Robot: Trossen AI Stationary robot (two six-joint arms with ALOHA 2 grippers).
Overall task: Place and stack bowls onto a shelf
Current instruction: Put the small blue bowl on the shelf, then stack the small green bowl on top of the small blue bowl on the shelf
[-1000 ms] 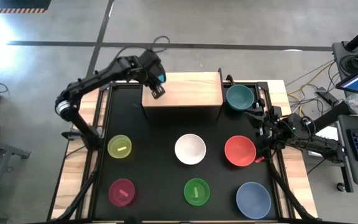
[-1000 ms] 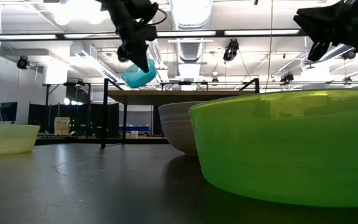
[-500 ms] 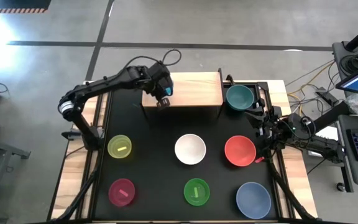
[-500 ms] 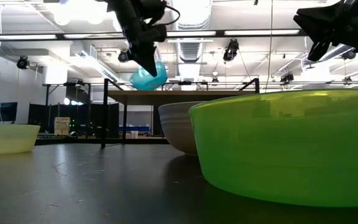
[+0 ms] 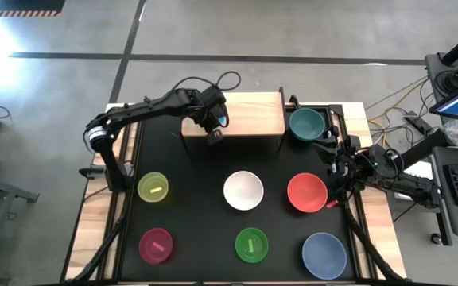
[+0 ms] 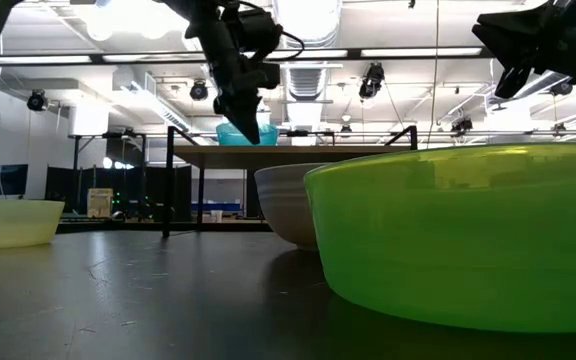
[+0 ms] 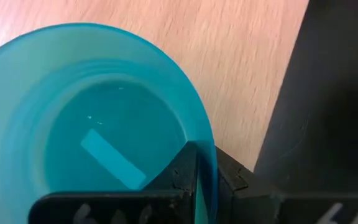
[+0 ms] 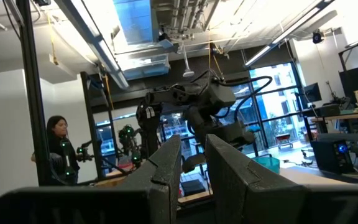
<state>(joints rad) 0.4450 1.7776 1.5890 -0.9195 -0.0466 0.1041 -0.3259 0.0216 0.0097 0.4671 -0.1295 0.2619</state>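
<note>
We count eight bowls. Seven sit on the bench: one yellow bowl (image 5: 153, 187), one pink bowl (image 5: 156, 245), one green bowl (image 5: 251, 245), one white bowl (image 5: 243, 191), one red bowl (image 5: 307, 193), one dark blue bowl (image 5: 324, 255) and one teal bowl (image 5: 306, 124). One light blue bowl (image 7: 98, 149) is at the shelf (image 5: 249, 115). We see one shelf. We see two arms, each with one tool: the left tool (image 5: 213, 131) and the right tool (image 5: 334, 183).
</note>
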